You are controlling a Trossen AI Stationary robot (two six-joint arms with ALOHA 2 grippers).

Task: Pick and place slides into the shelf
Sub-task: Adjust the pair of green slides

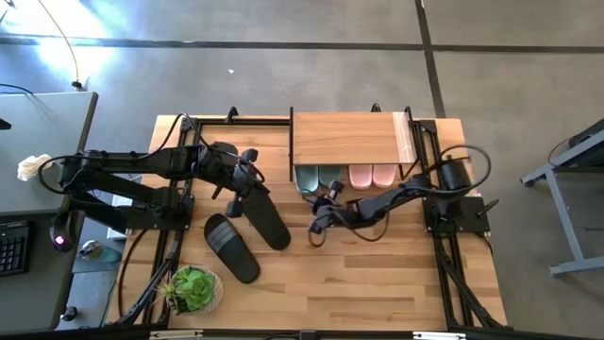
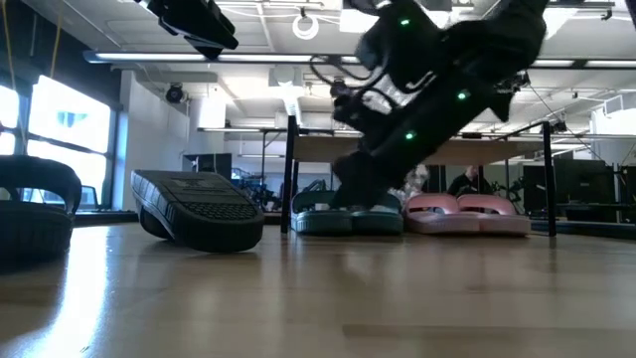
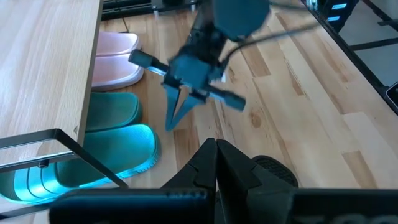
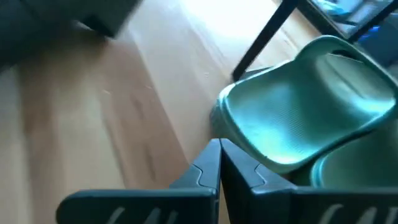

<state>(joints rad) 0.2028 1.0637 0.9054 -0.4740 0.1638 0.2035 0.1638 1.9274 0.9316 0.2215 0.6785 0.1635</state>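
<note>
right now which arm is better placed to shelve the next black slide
Left. The left gripper is high above the near black slide, with the other black slide beside it. The right gripper is across by the green pair under the shelf.

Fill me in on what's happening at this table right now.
Under the low wooden-topped shelf sit the sage-green rubber slides and pale pink rubber slides. The right gripper, fingers shut and empty, is beside the green pair. The left gripper is high above one black ribbed slide; the other black slide lies near a potted plant.
</note>
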